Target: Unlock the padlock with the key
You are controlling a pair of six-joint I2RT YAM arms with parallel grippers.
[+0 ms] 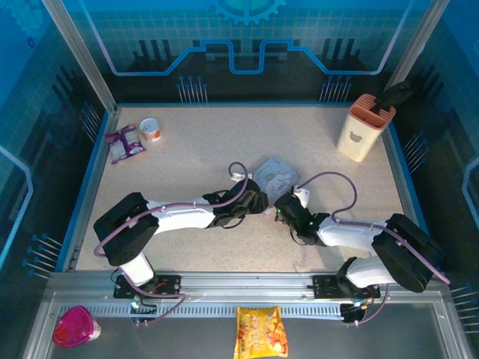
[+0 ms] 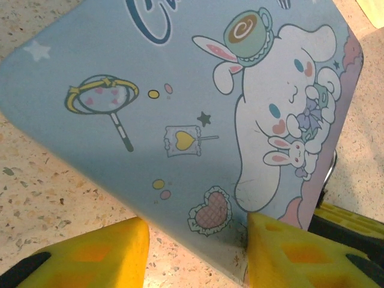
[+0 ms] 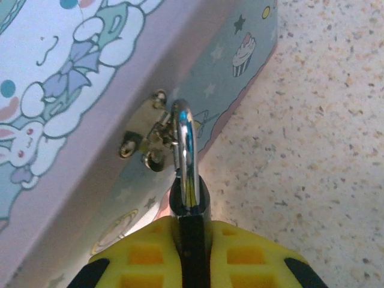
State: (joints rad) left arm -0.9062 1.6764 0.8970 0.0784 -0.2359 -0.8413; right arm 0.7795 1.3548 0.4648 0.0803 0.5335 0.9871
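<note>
The padlock (image 3: 191, 201) has a dark body and a silvery shackle (image 3: 185, 144). The shackle runs through the metal hasp (image 3: 147, 141) on the side of the lilac-grey cartoon tin (image 3: 72, 72). My right gripper (image 3: 193, 234) is shut on the padlock body, its yellow fingers pressed on both sides. My left gripper (image 2: 198, 249) is open at the tin (image 2: 180, 90). Its right finger (image 2: 288, 252) touches the tin's near edge and its left finger (image 2: 102, 255) stands over bare table. From above, both grippers (image 1: 263, 200) (image 1: 284, 203) meet at the tin's (image 1: 275, 176) near side. The key is out of view.
A cream knife block (image 1: 364, 127) stands at the back right. A small cup (image 1: 151, 129) and a purple packet (image 1: 123, 142) lie at the back left. On the front ledge are a yellow snack bag (image 1: 261, 331) and a pink object (image 1: 75, 327).
</note>
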